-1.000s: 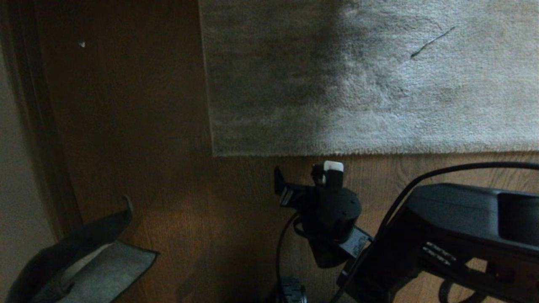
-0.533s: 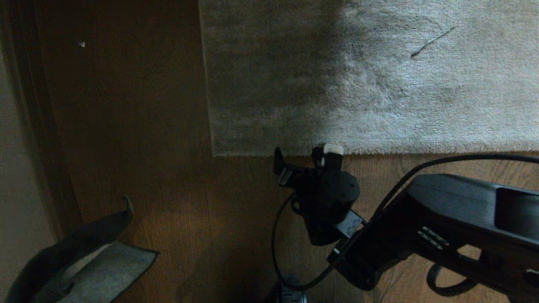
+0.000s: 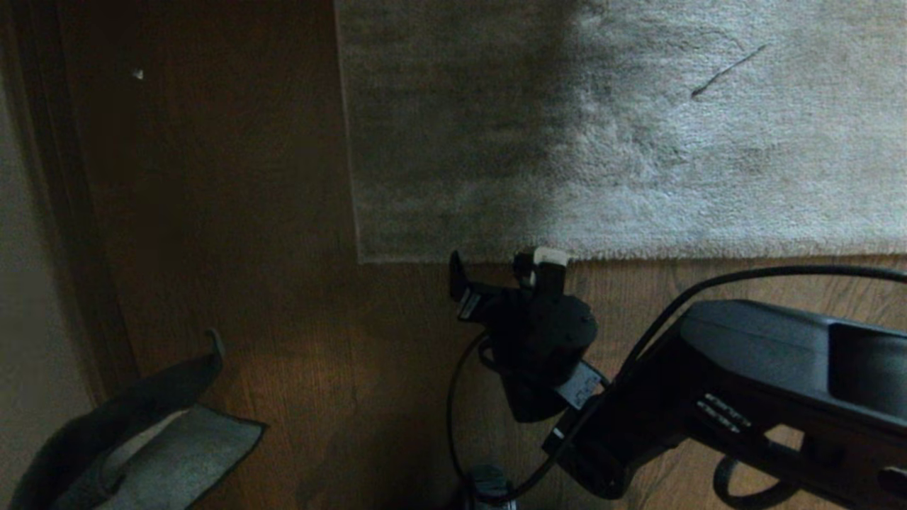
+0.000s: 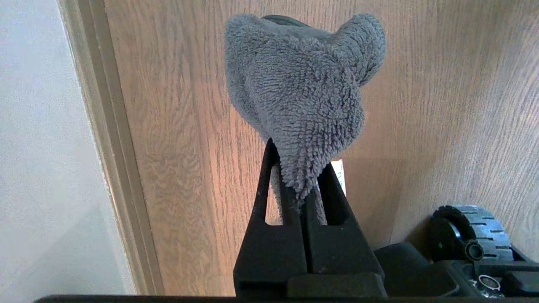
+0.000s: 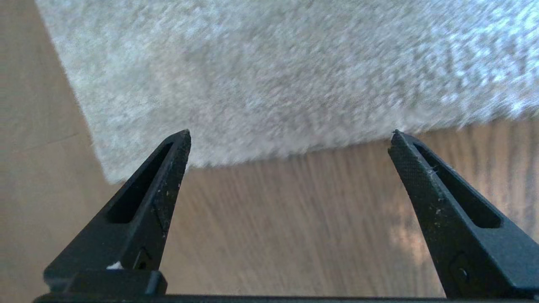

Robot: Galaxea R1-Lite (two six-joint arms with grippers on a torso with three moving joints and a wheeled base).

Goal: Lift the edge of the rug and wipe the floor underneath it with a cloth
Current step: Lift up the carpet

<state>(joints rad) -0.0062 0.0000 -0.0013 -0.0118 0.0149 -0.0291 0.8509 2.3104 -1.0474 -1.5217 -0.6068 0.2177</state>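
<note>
The light-grey rug (image 3: 638,142) lies flat on the brown wood floor (image 3: 283,340). Its near rug edge (image 3: 708,253) runs straight to a corner (image 3: 360,258). My right gripper (image 3: 496,268) hovers open just at that edge, right of the corner. In the right wrist view its gripper (image 5: 289,134) has both tips level with the rug edge (image 5: 269,153), and nothing lies between them. My left gripper (image 4: 297,176) is shut on the fluffy grey cloth (image 4: 303,92), which is held above the floor (image 4: 442,105). The cloth (image 3: 163,453) shows at the lower left of the head view.
A pale wall and dark baseboard (image 3: 49,212) run along the left side, close to the cloth. The same baseboard (image 4: 113,168) shows in the left wrist view. A base wheel (image 4: 467,235) sits near the left arm. A black cable (image 3: 453,418) loops below the right wrist.
My right gripper has moved forward across the floor and slightly left, reaching the rug's near edge. It stays open. The cloth and left arm have not moved.
</note>
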